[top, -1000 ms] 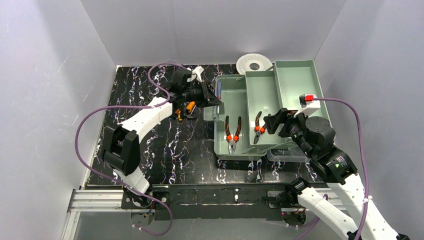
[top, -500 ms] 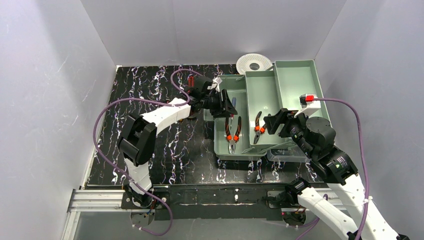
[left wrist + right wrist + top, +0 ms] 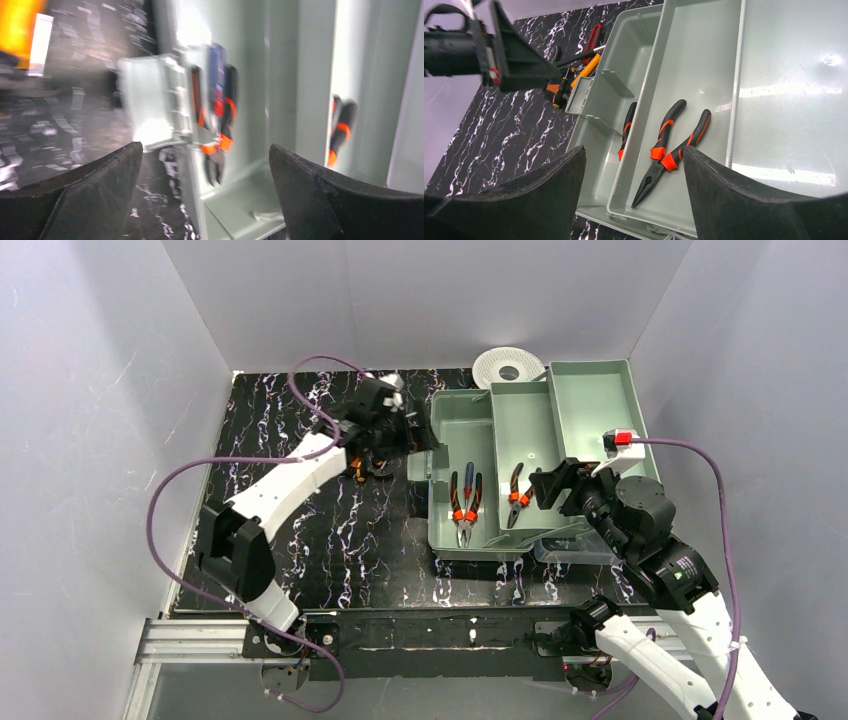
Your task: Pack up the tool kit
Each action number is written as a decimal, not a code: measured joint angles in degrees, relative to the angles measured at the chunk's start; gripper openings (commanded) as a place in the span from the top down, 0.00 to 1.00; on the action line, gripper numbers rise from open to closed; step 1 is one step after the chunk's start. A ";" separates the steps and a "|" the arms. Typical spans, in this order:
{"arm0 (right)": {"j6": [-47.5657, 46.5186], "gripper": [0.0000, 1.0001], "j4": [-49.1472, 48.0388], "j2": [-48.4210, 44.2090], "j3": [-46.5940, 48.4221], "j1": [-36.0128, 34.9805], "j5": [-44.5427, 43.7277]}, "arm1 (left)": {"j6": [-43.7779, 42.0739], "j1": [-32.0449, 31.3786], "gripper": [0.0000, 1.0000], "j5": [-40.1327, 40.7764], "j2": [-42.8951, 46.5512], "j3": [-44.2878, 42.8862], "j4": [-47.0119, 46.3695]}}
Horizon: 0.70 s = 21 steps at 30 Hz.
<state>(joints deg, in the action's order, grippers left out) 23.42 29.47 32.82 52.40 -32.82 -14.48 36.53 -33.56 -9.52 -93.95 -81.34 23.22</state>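
Note:
The pale-green tool kit box (image 3: 470, 540) lies open right of the table's centre. In its left compartment an orange-and-black pair of pliers (image 3: 463, 508) has a blue-handled screwdriver (image 3: 468, 474) lying on it. A second pair of pliers (image 3: 516, 496) lies in the inner tray (image 3: 704, 60). My left gripper (image 3: 415, 436) hangs open and empty just outside the box's left wall. In the blurred left wrist view both pads (image 3: 95, 190) frame the box wall and the pliers (image 3: 220, 120). My right gripper (image 3: 548, 488) is open and empty above the tray, over the second pliers (image 3: 666, 142).
Orange, red and black hand tools (image 3: 365, 466) lie on the black marbled tabletop left of the box, below my left wrist. A white round spool (image 3: 508, 367) stands behind the box. A clear lid (image 3: 575, 548) sits at the box's near right corner. Grey walls enclose the table.
My left gripper reached over the box with the blue-handled screwdriver, opened, left it on the pliers and drew back to the left. The right arm stayed put.

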 measured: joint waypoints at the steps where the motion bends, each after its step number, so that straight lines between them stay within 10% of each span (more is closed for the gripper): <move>1: -0.02 0.22 0.00 -0.11 0.00 0.00 0.00 | 0.09 1.73 0.02 2.49 1.38 -0.15 1.42; 9: -0.31 0.22 0.00 -0.26 0.00 0.00 -0.20 | 6.82 19.30 0.06 15.02 2.27 -0.48 7.80; 21: -0.87 0.22 0.57 -1.29 0.00 0.00 -0.42 | 9.81 24.81 0.10 24.87 -15.87 -18.75 19.56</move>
<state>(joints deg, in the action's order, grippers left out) 22.55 30.04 31.53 52.40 -32.82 -14.90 46.35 -8.75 15.35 -109.82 -100.09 42.78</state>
